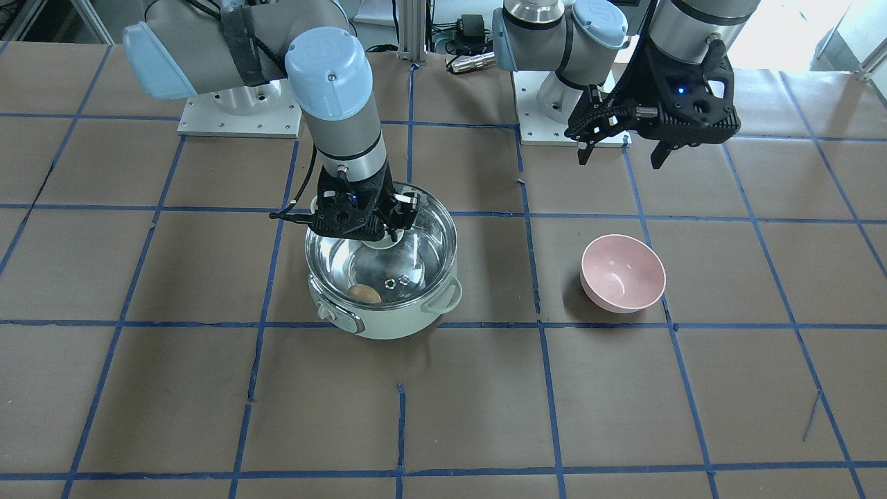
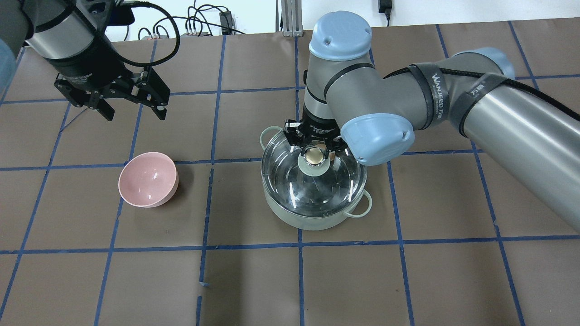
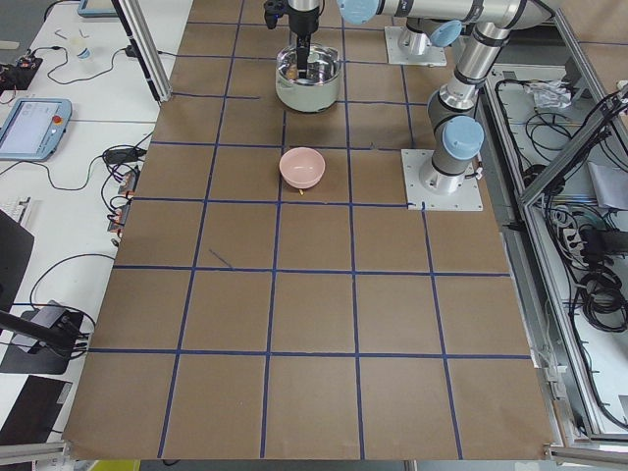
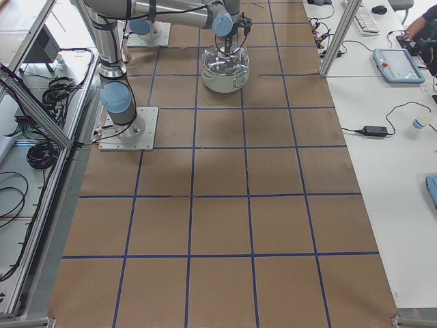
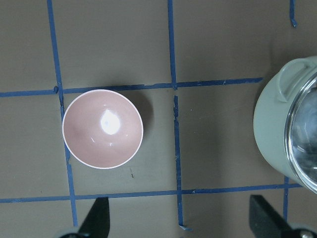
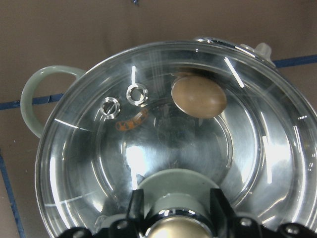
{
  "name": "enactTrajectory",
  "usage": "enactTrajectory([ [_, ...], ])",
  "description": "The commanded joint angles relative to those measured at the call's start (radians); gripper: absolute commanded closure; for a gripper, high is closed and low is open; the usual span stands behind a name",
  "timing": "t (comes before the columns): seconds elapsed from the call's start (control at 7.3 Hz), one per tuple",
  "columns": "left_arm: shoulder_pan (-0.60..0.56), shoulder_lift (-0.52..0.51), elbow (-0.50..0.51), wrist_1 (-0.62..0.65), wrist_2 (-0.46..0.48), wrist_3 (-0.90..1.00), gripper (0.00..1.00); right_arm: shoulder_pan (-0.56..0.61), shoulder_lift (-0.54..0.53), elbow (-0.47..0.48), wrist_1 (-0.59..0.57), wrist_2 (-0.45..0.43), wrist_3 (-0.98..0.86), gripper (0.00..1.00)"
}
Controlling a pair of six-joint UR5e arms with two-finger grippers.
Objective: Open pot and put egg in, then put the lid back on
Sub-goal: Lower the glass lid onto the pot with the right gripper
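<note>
The mint-green pot (image 1: 388,322) stands on the table, and its side also shows in the left wrist view (image 5: 272,129). The clear glass lid (image 2: 290,181) covers the pot's mouth; I cannot tell whether it rests on the rim. My right gripper (image 2: 313,151) is shut on the lid's gold-topped knob (image 2: 312,157), with fingers (image 6: 136,208) on either side of it. The light-brown egg (image 6: 199,96) lies inside the pot under the glass and also shows in the front view (image 1: 364,293). My left gripper (image 2: 135,113) is open and empty, high above the table.
A pink bowl (image 2: 147,179) sits empty to the left of the pot, below my left gripper (image 5: 179,218). Brown paper with blue tape lines (image 2: 299,271) covers the table. The arm bases (image 1: 239,114) stand at the robot's edge.
</note>
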Motion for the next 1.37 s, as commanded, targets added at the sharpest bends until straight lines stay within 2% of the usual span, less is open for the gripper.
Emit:
enactTrajectory([
  [0.0, 0.001, 0.000, -0.001, 0.000, 0.000, 0.000, 0.00, 0.000, 0.000, -0.005, -0.002, 0.000, -0.002, 0.64],
  [0.27, 0.000, 0.000, -0.001, 0.000, 0.000, 0.000, 0.00, -0.001, 0.000, -0.009, -0.003, 0.000, -0.004, 0.51],
  [0.55, 0.000, 0.000, -0.003, 0.000, 0.000, 0.000, 0.00, -0.001, 0.000, -0.008, -0.003, 0.000, -0.003, 0.48],
  [0.68, 0.000, 0.000, -0.003, 0.000, 0.000, 0.000, 0.00, -0.001, 0.000, -0.008, -0.003, 0.000, -0.003, 0.43],
  [0.82, -0.002, 0.000, -0.003, 0.000, 0.000, 0.000, 0.00, -0.001, 0.000, -0.009, -0.005, 0.000, 0.001, 0.16],
  [0.96, 0.000, 0.000, -0.003, 0.000, 0.000, 0.000, 0.00, -0.003, 0.000, -0.015, -0.017, 0.000, -0.006, 0.00],
  [1.23, 0.000, 0.000, -0.003, 0.000, -0.001, 0.000, 0.00, -0.039, 0.000, -0.054, -0.016, -0.001, -0.013, 0.00],
])
